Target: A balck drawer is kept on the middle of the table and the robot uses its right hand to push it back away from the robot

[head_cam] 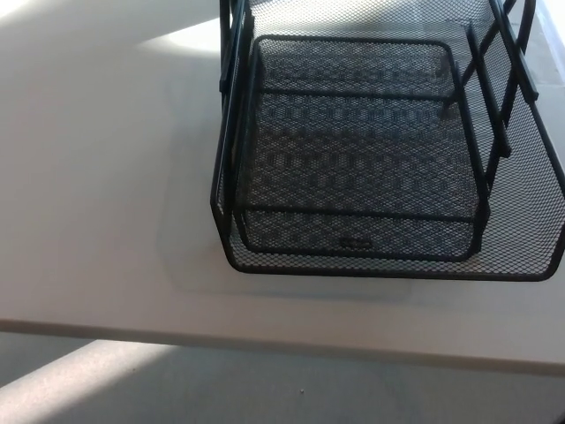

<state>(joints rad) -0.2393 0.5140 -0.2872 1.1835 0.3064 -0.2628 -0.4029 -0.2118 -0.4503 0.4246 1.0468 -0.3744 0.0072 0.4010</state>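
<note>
The drawer [357,150] is a black wire-mesh tray sitting inside a bigger mesh frame [530,212], on the right half of the white table [97,177], with its front lip fairly near the near table edge. There's a small tag or label on the drawer's front wall, roughly centred. The frame's rails run up the left and right sides and go out of shot at the far end, so I can't say how much travel is left back there.

Neither robot hand is in the shot, so I can't tell anything about the fingers, spread or closed. By the look of it the push hasn't made contact yet.

How I'd do this step: bring the right hand in from the right, low, and set it flat against the drawer's front wall near that label, not on the outer frame's rim just below and in front of it. Those two edges are really close together, so it'd be easy to shove the whole frame instead. Push straight toward the far side, centred, so it doesn't skew and bind on the side rails. Mesh is light, so the whole unit may slide on the smooth table.
</note>
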